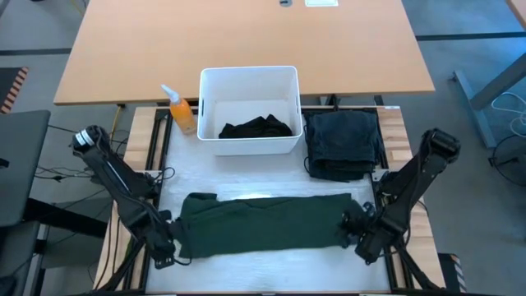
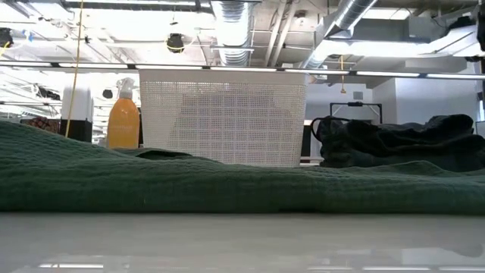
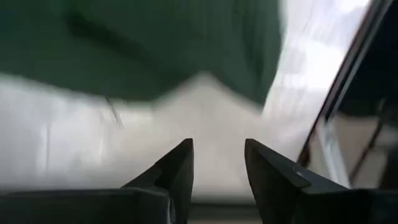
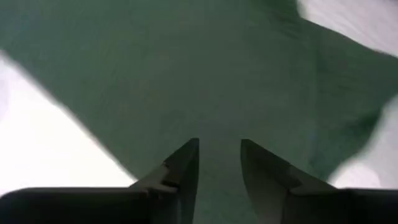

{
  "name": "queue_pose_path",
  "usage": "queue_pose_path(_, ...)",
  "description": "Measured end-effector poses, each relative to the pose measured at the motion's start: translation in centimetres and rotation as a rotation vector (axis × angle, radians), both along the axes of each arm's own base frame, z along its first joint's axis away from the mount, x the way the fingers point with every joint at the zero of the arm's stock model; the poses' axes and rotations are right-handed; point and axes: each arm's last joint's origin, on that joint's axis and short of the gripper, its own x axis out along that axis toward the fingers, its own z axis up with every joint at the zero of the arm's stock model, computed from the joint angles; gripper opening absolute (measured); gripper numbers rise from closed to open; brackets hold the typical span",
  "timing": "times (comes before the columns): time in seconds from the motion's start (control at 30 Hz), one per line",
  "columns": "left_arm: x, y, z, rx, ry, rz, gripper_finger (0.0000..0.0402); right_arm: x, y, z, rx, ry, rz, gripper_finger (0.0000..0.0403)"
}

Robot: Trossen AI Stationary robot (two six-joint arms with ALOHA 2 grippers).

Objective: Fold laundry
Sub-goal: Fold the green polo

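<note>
Glossy white table (image 1: pixel 246 182), open ceiling ducts in room behind. Dark green shirt (image 1: pixel 263 224) spread flat near front edge. White plastic bin (image 1: pixel 248 80) holds black clothing (image 1: pixel 256 127); orange spray bottle (image 1: pixel 181 111) beside it, folded navy trousers (image 1: pixel 343 144) on other side. Left end effector (image 3: pixel 217 163) and right end effector (image 4: pixel 219 160) at shirt's ends, both parted, gripping nothing.

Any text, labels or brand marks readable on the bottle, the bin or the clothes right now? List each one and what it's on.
None can be read in any view.
Orange spray bottle: no label legible.
White bin: plain mesh walls, no marking seen.
Green garment, black clothing in the bin, folded dark pile: no tags or print visible.
White items at the far edge of the wooden table: cropped and too small to read.
</note>
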Motion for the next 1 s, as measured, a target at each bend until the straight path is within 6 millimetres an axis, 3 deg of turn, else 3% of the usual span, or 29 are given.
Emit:
queue_pose_path(0.2,0.8,2.0,1.5,0.295,-0.446,0.064,0.0132,-1.2,-1.8,-1.6,0.023,0.056,-0.166,0.0204)
queue_pose_path(0.37,3.5,3.3,0.1,0.371,-0.542,0.051,0.0133,-1.7,-2.6,-3.4,0.027,0.161,-0.247,0.0241)
queue_pose_path(0.5,5.6,3.6,-0.5,0.367,-0.625,-0.026,0.0133,-1.8,-2.8,-4.2,0.042,0.158,-0.259,0.0248)
queue_pose_path(0.73,6.5,4.5,-0.6,0.399,-0.626,-0.047,0.0133,-2.0,-3.2,-6.4,0.041,0.123,-0.254,0.0248)
queue_pose_path(0.87,6.5,4.6,-0.6,0.399,-0.627,-0.045,0.0133,-1.8,-3.0,-7.2,0.017,0.119,-0.253,0.0208)
queue_pose_path(1.0,6.5,4.6,-0.6,0.399,-0.627,-0.029,0.0132,-1.2,-2.4,-7.0,0.018,0.085,-0.227,0.0101)
